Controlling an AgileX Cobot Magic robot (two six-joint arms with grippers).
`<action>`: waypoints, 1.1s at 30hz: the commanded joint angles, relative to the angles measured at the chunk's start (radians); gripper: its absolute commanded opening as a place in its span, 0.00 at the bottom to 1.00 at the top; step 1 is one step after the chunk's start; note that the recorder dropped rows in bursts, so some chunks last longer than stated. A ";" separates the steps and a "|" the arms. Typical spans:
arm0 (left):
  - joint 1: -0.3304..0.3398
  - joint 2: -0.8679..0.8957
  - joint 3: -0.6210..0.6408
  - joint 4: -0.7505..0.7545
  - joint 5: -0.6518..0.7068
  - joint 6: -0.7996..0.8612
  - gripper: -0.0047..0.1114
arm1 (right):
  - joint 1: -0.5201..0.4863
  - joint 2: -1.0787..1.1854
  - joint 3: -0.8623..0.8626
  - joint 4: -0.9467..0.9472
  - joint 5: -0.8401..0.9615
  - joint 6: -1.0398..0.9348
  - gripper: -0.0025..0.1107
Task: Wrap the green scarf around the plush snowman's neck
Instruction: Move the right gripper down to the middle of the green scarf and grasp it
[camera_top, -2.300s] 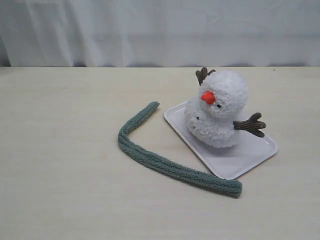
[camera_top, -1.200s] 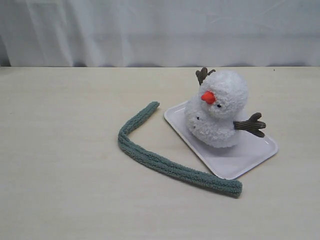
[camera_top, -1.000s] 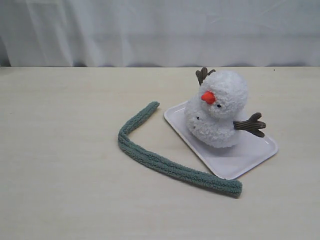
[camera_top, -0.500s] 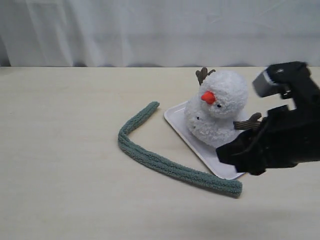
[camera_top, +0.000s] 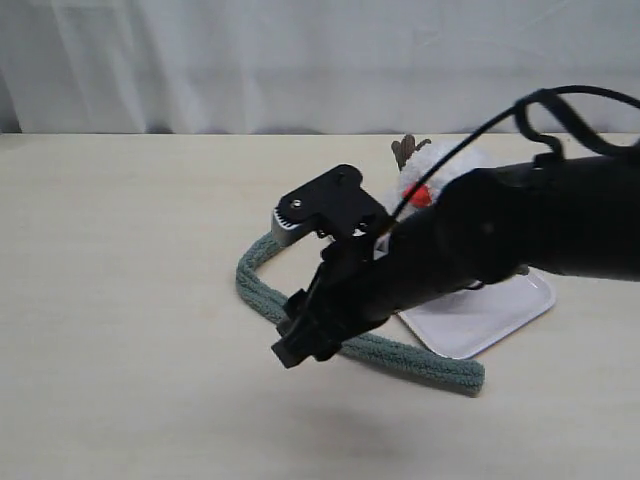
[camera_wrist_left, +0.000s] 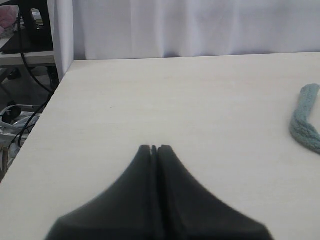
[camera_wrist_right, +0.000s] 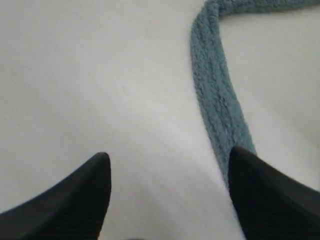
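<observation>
Right gripper (camera_wrist_right: 167, 159): jaws spread wide, gripping nothing. Hangs low over the table (camera_wrist_right: 75, 75), with only bare surface in the gap. Scarf (camera_wrist_right: 216, 100): flat on the table, outside the gap, running up to one finger (camera_wrist_right: 265, 195) and passing under its tip; contact cannot be told. In the exterior view, reaches across the middle to the scarf's long near stretch, close to the bend. Scarf shape: an open V, left of and in front of the tray (camera_top: 480, 318), unwrapped, one end near the tray's near corner. Snowman (camera_top: 445, 160): on the tray, mostly hidden behind the arm; neck not visible. Left gripper (camera_wrist_left: 154, 148): jaws pressed together, empty, above bare table, well apart from the scarf. Against half a second earlier: right arm no longer beside the tray at the right, now over the scarf; scarf, snowman and tray unmoved.
</observation>
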 joint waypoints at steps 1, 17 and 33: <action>0.000 -0.003 0.003 -0.001 -0.011 -0.002 0.04 | 0.014 0.134 -0.117 -0.037 -0.009 0.005 0.58; 0.000 -0.003 0.003 -0.001 -0.011 -0.002 0.04 | 0.014 0.423 -0.303 -0.555 0.016 0.232 0.58; 0.000 -0.003 0.003 -0.001 -0.015 -0.002 0.04 | -0.017 0.493 -0.299 -0.631 0.050 0.314 0.40</action>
